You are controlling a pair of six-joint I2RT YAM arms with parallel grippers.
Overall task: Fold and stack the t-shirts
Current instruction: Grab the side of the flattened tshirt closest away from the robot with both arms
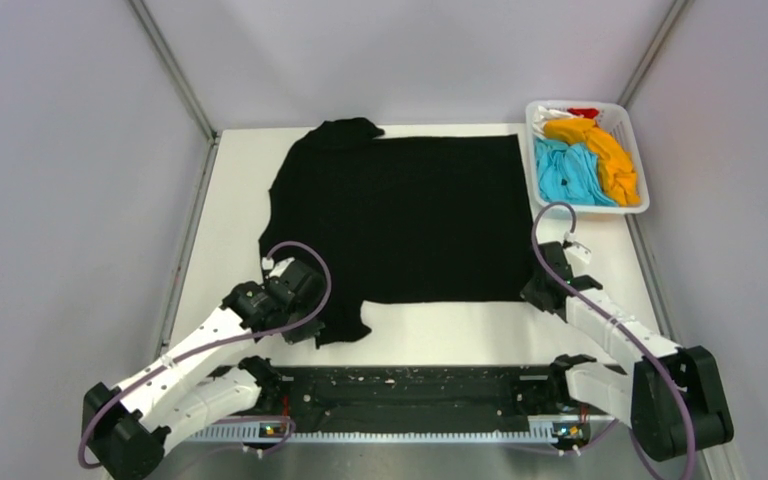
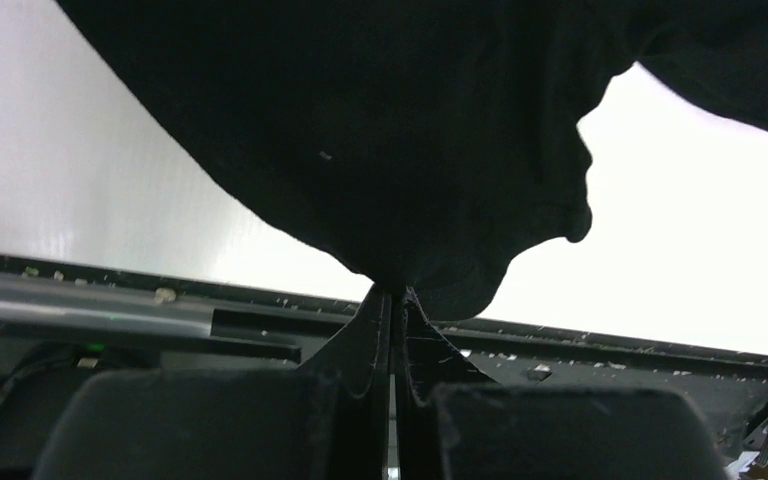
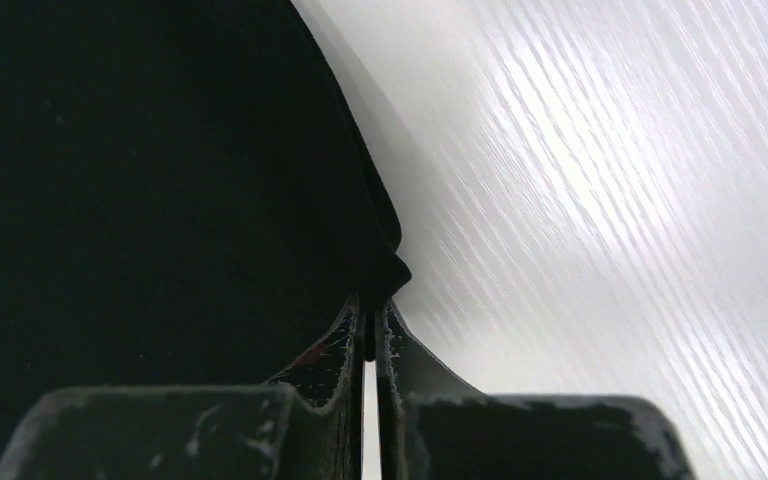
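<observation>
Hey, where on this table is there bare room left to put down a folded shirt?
Two bare strips: table left of the black t-shirt, and between its near hem and the front rail, from left hand to right hand. The basket crowds the far-right corner.

Inside the basket [image 1: 590, 209] at the far right corner of the tabletop [image 1: 440, 325], the white t-shirt [image 1: 550, 113] and red t-shirt [image 1: 584, 112] are mostly buried. Each wrist view cuts off the black t-shirt [image 1: 400, 215] at its top edge.

The left arm [image 1: 210, 326] and right arm [image 1: 610, 322] are showing white link shells and black joints, each trailing a mauve cable [image 1: 301, 243]; the black fingers [image 2: 360, 340] are looking scuffed.
</observation>
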